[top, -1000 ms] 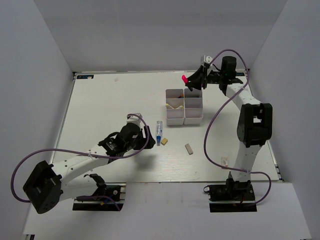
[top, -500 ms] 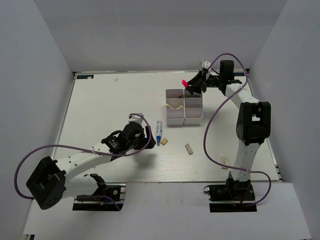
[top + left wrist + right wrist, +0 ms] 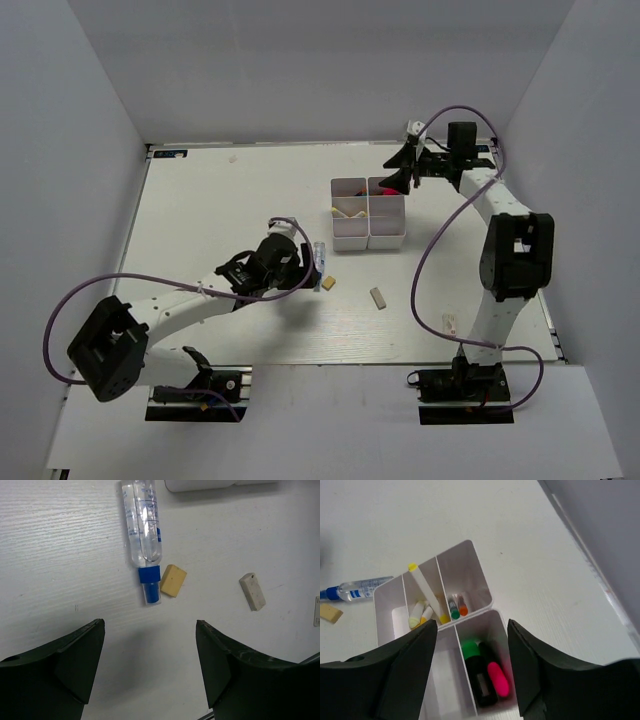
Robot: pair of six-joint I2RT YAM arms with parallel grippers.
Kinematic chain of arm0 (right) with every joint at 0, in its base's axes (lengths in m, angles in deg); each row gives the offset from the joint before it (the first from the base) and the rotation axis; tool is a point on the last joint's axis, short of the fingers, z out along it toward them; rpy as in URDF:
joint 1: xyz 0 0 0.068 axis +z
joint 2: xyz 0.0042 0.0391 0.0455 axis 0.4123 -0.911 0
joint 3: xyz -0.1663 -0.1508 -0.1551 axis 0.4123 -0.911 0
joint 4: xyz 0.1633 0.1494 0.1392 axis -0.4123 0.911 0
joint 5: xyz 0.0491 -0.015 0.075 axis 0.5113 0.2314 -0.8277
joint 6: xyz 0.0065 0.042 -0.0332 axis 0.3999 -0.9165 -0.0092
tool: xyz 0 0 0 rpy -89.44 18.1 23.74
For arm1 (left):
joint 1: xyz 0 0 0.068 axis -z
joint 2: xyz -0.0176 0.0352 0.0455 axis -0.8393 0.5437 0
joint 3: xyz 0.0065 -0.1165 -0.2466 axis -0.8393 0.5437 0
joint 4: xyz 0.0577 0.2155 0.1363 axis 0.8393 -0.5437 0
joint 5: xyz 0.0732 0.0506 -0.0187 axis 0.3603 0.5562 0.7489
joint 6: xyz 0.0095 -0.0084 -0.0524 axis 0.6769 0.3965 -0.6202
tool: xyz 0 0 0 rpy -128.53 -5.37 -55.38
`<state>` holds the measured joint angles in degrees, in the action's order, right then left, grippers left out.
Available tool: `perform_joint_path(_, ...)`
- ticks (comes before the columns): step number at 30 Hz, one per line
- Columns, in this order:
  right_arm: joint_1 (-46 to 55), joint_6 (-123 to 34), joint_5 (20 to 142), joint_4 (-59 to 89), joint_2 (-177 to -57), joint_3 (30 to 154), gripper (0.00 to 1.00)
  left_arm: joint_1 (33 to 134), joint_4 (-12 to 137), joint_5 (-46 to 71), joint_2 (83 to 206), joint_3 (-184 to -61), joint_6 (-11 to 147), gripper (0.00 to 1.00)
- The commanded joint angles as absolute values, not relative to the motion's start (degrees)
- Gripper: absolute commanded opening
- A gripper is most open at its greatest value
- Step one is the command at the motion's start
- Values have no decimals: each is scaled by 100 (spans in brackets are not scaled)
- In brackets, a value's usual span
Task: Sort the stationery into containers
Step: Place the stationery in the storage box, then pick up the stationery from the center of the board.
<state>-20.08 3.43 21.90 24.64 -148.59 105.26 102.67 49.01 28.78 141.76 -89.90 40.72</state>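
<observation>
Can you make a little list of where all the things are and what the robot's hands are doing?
left hand: open, empty, just short of the tube
tube: lying on the table, blue cap toward the hand
tan eraser: on the table, right beside the tube's cap
grey eraser: on the table, off by itself
right hand: open, empty, above the tray
tray: white, with compartments
pink highlighter: in a tray compartment with the green marker

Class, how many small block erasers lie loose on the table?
2. The tan rectangular eraser lies beside the blue-capped clear tube; the grey rectangular eraser lies apart, further right. More may be hidden in the white plastic tray.
</observation>
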Motion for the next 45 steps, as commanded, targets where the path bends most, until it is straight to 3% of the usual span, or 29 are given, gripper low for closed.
perform_joint_path(1,-2031,-556,3427,2119,-13620,10318,65,10294,5130,2995,14272,-9310,4199,83)
perform_joint_path(2,-2031,-881,3804,2014,-13443,10134,71,10294,5131,3065,14334,-9311,4260,83)
perform_joint_path(3,-2022,-1050,4678,2030,-12980,10046,87,10294,5131,3066,14404,-9381,4261,83)
perform_joint_path(4,-2031,-1243,5731,2039,-12853,9888,90,10294,5183,3153,14587,-9486,4322,83)
perform_joint_path(7,-2118,-2491,8064,2573,-12439,9772,90,10294,4956,3391,14940,-9846,4375,83)
perform_joint_path(8,-2214,-2545,8027,3167,-12430,9807,88,10294,4894,3574,15176,-10021,4375,83)
perform_joint_path(9,-2320,-2528,7957,3782,-12386,9825,59,10294,4833,3672,15291,-10101,4375,83)
perform_joint_path(11,-2339,-2379,7641,4288,-12116,9581,22,10225,4727,3927,15590,-10277,4375,82)
perform_joint_path(12,-2582,-2326,7510,4316,-11783,8883,0,10224,4727,3980,15687,-10330,4375,81)
perform_joint_path(15,-2629,-2291,7263,3817,-10808,7713,0,10171,4727,4146,16107,-10593,4454,78)
perform_joint_path(21,-2664,-2396,7236,3868,-9979,6812,5,10171,4296,4420,16856,-11297,4516,72)
perform_joint_path(28,-2681,-2414,7139,3894,-9784,6652,6,10171,4366,4420,17260,-11403,4568,71)
perform_joint_path(33,-2681,-2431,6938,3868,-9784,6661,6,10171,4314,4420,17454,-11473,4455,62)
perform_joint_path(36,-2681,-2414,6815,3903,-9784,6600,15,10171,4253,4481,17454,-11412,4393,48)
perform_joint_path(37,-2681,-2396,6797,3911,-9793,6565,20,10171,4252,4481,17454,-11342,4393,36)
perform_joint_path(38,-2681,-2370,6779,3929,-9785,6573,31,10171,4200,4551,17359,-11341,4393,30)
perform_joint_path(40,-2681,-2317,6674,3964,-9784,6512,39,10171,4199,4552,17192,-11209,4341,18)
perform_joint_path(45,-2681,-2212,6515,4034,-9723,6433,42,10320,4391,4316,16103,-10833,4848,5)
